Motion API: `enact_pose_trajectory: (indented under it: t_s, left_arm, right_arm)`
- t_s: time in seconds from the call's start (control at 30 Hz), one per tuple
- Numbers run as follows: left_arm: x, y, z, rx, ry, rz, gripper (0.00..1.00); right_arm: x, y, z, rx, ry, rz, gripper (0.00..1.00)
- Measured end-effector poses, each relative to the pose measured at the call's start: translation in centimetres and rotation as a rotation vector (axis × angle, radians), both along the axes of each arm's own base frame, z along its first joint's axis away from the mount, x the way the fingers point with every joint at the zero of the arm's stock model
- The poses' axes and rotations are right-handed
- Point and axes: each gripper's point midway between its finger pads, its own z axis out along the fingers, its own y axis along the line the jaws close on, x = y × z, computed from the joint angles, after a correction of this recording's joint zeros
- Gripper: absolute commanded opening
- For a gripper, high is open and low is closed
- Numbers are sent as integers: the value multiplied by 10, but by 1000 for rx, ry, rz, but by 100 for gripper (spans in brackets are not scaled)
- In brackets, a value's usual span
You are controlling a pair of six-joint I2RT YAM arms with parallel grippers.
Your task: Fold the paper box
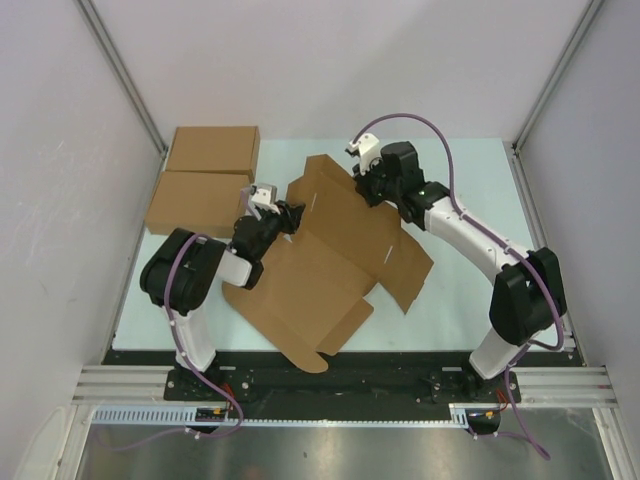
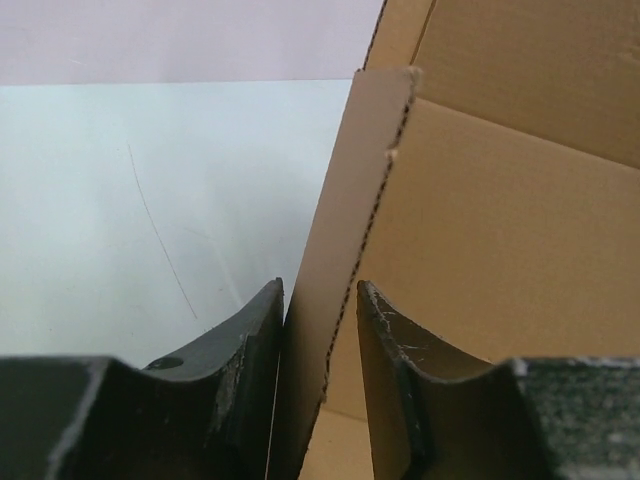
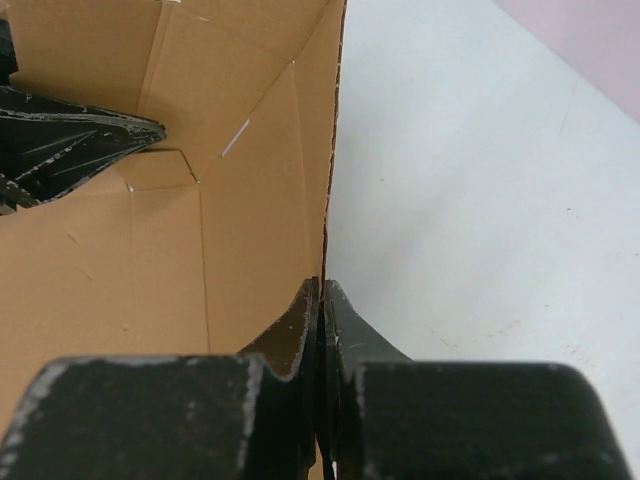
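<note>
The paper box (image 1: 330,260) is a large brown die-cut sheet lying half unfolded in the middle of the table, its far panels raised. My left gripper (image 1: 290,215) is at its left rear flap. In the left wrist view the gripper (image 2: 320,300) is open: the upright flap (image 2: 350,220) leans on the left finger, with a gap to the right finger. My right gripper (image 1: 362,185) is at the far edge. In the right wrist view that gripper (image 3: 322,290) is shut on the thin edge of a standing panel (image 3: 180,240), and the left gripper's fingers (image 3: 90,135) show across the sheet.
Two made-up brown flat boxes (image 1: 212,150) (image 1: 198,203) lie at the back left, close to the left arm. The pale green table mat (image 1: 470,200) shows to the right of the sheet. Grey walls close in on both sides.
</note>
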Motion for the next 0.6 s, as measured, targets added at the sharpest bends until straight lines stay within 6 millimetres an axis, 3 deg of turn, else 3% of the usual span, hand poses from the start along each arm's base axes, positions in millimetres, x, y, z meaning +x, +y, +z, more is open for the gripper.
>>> enact_pose_trajectory:
  t_s: [0.2, 0.23, 0.27, 0.33, 0.37, 0.4, 0.43, 0.53, 0.6]
  left_arm:
    - [-6, 1, -4, 0, 5, -5, 46]
    - [-7, 2, -4, 0, 7, -6, 42]
    - [-8, 2, -3, 0, 7, -6, 25]
    - [-9, 2, 1, -1, -2, -6, 8]
    - [-8, 3, 3, -8, -2, -3, 0]
    - [-8, 4, 3, 1, -5, -1, 0]
    - [-8, 4, 2, 8, -8, -1, 0]
    - [-12, 5, 0, 9, -9, -1, 0]
    - [-15, 5, 0, 7, -13, -4, 0]
  right_arm:
    - [-9, 5, 2, -96, -108, -24, 0]
    - [-11, 6, 2, -108, -127, -26, 0]
    - [-14, 7, 3, -122, -146, -28, 0]
    - [-18, 6, 1, -153, -179, -38, 0]
    - [-19, 5, 0, -164, -190, -42, 6]
    - [-20, 4, -1, -174, -204, -51, 18]
    - [-21, 4, -1, -178, -213, -56, 43]
    - [-20, 2, 2, -187, -231, -76, 59]
    - [-20, 1, 0, -193, -225, -82, 62]
